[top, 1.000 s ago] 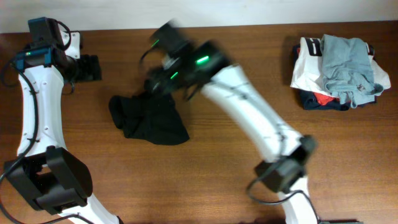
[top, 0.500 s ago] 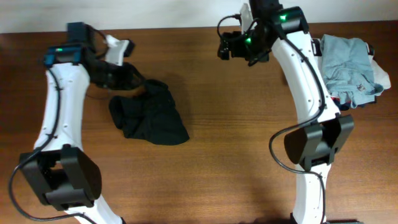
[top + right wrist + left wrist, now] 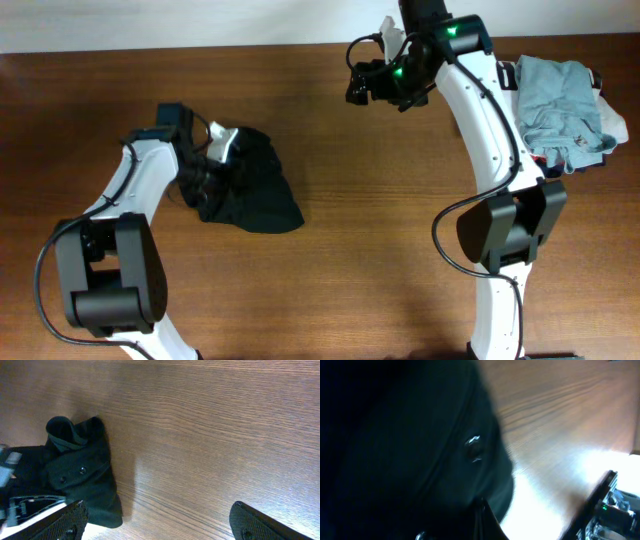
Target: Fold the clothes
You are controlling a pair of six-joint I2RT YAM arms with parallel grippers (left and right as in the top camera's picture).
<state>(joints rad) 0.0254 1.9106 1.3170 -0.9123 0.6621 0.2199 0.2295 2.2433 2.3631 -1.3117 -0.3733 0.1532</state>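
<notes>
The right claw (image 3: pixel 162 524) is spread wide over the wooden table (image 3: pixel 210 435), one dark fingertip (image 3: pixel 257 522) in each lower corner. The crumpled black clothes (image 3: pixel 80 477) lie at the left, two small studs showing.

table (image 3: pixel 380 270): brown wood | grey-blue garment (image 3: pixel 555 100): crumpled atop white-navy-red pile (image 3: pixel 493 115), back right corner

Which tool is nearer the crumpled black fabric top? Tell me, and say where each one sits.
Left. The left tool is shut into the left side of the crumpled black fabric top, touching it. The right tool hangs open well away, over the far side of the brown wooden table.
</notes>
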